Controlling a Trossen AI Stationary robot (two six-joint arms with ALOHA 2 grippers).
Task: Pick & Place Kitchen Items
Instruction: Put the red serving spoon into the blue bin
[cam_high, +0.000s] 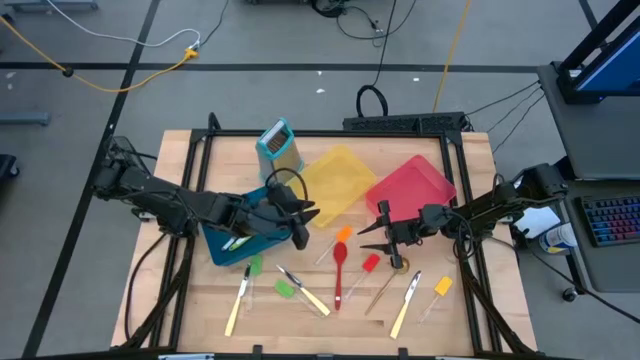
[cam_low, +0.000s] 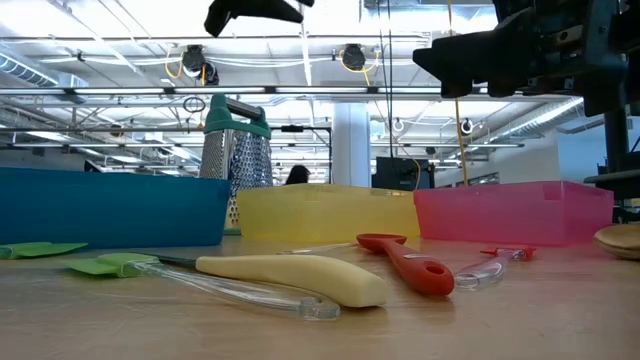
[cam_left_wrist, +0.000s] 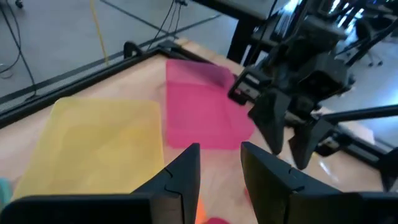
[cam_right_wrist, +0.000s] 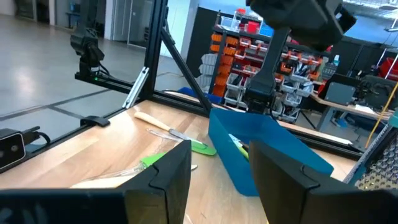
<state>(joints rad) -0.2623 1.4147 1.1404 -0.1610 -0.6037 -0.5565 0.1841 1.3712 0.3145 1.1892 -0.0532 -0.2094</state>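
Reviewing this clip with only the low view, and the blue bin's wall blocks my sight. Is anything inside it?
Observer: Yes. The right wrist view shows a green-tipped utensil lying inside the blue bin.
Operator: Is either arm carrying something?
Observer: The left gripper is open, with nothing between its fingers.
Operator: And the right?
Observer: The right gripper is open and bare too. In the high view it hangs beside the red bin.
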